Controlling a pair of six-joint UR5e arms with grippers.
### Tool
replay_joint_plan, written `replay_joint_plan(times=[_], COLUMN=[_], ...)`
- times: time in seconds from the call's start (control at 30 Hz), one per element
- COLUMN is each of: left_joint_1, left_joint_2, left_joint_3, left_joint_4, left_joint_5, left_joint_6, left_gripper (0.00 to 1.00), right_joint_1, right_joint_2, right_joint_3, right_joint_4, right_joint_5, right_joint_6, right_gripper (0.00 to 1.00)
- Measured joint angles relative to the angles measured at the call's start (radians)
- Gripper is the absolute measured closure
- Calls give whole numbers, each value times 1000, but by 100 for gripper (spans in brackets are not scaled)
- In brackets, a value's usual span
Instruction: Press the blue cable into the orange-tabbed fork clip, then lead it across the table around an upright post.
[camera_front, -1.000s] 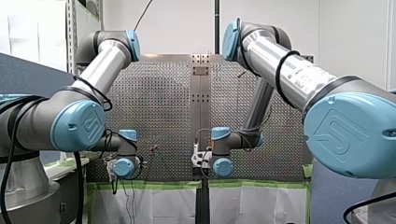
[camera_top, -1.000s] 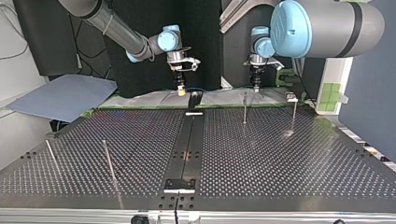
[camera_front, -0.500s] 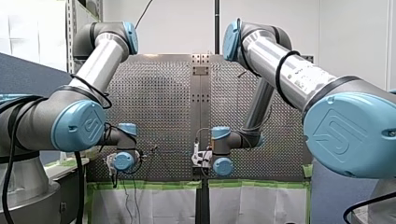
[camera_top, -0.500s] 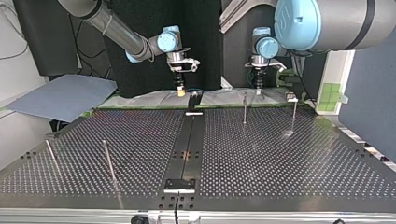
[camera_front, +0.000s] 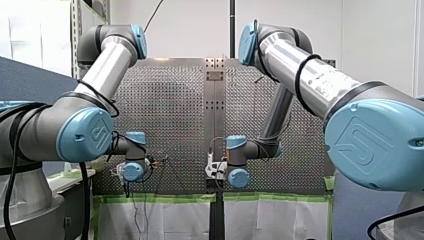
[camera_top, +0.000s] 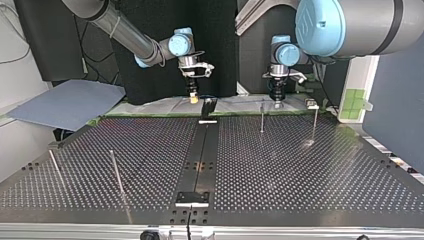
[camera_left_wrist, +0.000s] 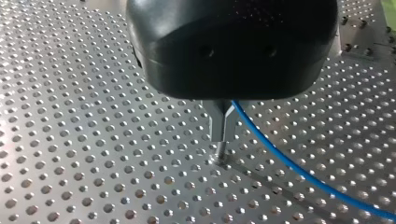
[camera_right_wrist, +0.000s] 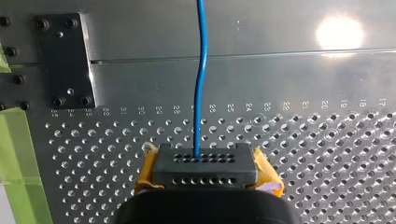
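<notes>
Cable (camera_right_wrist: 201, 70), blue, leaves my right gripper (camera_right_wrist: 205, 169) and runs straight ahead of it, over the holes of the table (camera_right_wrist: 327, 154) and on across the smooth strip beyond. My right jaws are closed on it: the cable comes out from the middle of the black tip, with a yellow pad showing at each side. Off to one side ahead of that gripper lie a black plate (camera_right_wrist: 65, 60) held by screws and a strip of green tape (camera_right_wrist: 18, 163).

In the left wrist view the cable (camera_left_wrist: 299, 172) comes out high up beside my metal fingers (camera_left_wrist: 217, 123) and slants away over the perforated table (camera_left_wrist: 93, 140). My left gripper (camera_left_wrist: 221, 140) is closed too, its fingers pressed together with the cable clamped near their root and the tips well above the surface.

In the top view both grippers hang at the table's far edge, well apart. My right gripper (camera_top: 192, 98) is just beside a black bracket (camera_top: 208, 107) at the head of the dark centre strip. My left gripper (camera_top: 276, 101) is near the nearer post (camera_top: 262, 117); a second post (camera_top: 314, 124) stands further toward that view's right.
</notes>
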Motion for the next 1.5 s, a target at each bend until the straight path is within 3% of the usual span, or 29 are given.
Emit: replay_joint_plan(times=[0.5, 1.0, 1.5], left_joint_1=[-2, 5, 10], left_joint_2=[-12, -16, -85], left_joint_3=[1, 31, 121], left_joint_4=[-74, -37, -95], left_joint_5=[-5, 38, 46], left_joint_6=[61, -8, -1], left_gripper=[100, 100, 100], right_joint_1=[0, -7, -21], right_joint_2=[0, 0, 0], right_joint_3=[-2, -3, -11], right_joint_4=[2, 27, 30], right_joint_5=[0, 2, 5], right_joint_6=[-3, -7, -21], right_gripper=[100, 100, 100])
